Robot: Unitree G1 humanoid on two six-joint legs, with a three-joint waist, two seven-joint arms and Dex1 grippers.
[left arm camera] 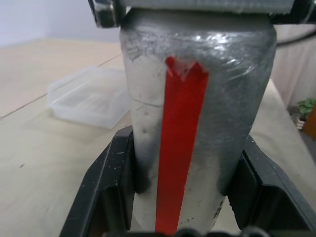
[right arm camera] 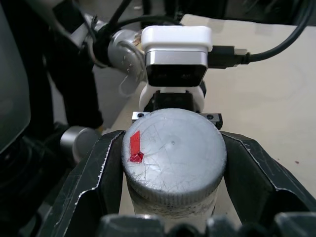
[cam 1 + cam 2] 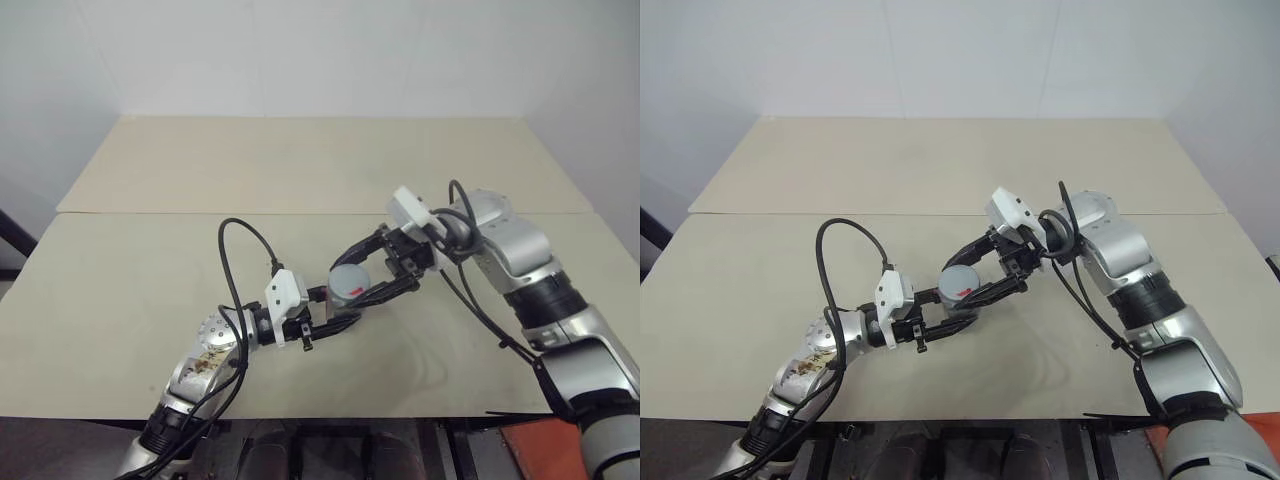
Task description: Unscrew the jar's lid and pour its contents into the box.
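Note:
The silvery jar [image 3: 347, 293] with a red strip stands upright over the near middle of the table. My left gripper [image 3: 335, 308] is shut on the jar's body [image 1: 197, 98], one finger on each side. The grey lid [image 2: 173, 153], marked with a bit of red tape, sits on the jar's top. My right gripper [image 3: 376, 275] comes in from the right and is shut on the lid's rim. The clear plastic box [image 1: 91, 96] lies on the table beyond the jar in the left wrist view. The contents are hidden inside the jar.
The beige table [image 3: 150, 300] has a seam [image 3: 200, 212] running across its middle. Black cables [image 3: 235, 260] loop off both wrists. An orange object [image 3: 540, 450] sits below the table's near right edge.

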